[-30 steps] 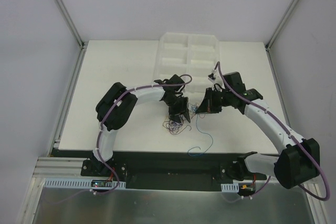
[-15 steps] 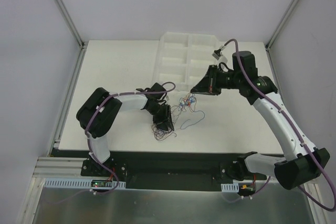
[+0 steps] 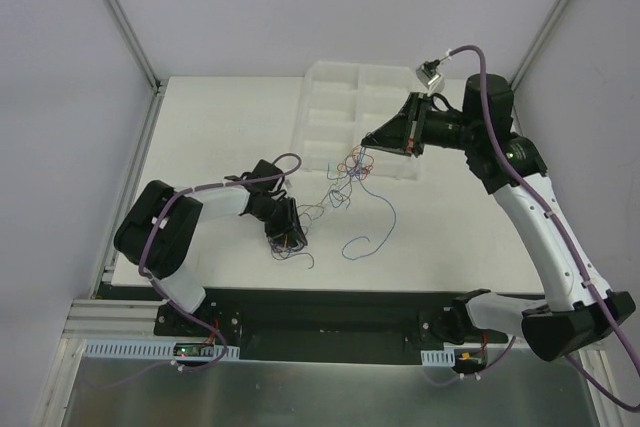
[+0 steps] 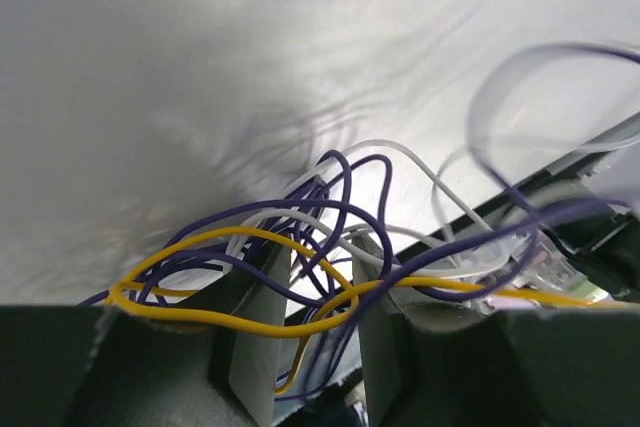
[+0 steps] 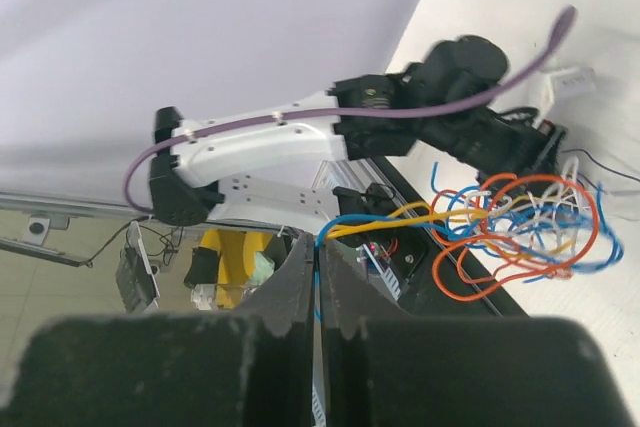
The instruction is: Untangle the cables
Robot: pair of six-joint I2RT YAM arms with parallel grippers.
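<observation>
While the right gripper (image 3: 366,144) is pinching the cables (image 3: 345,172) aloft, the left gripper (image 3: 285,235), fingers (image 4: 255,347) narrowed, is perhaps clamping others.

**Cables strung out in front of the tray**

My right pincer (image 3: 366,141) hangs above the near edge of the tray (image 3: 358,97). The cables (image 3: 345,172) dangle from it, just in front of that edge. From there strands run forward and to the left of the tray to my left pincer (image 3: 285,234), which sits low on the table (image 3: 210,137) with a small heap around it. One long strand (image 3: 392,217) trails onto the table in front of the tray, right of that heap.
</observation>
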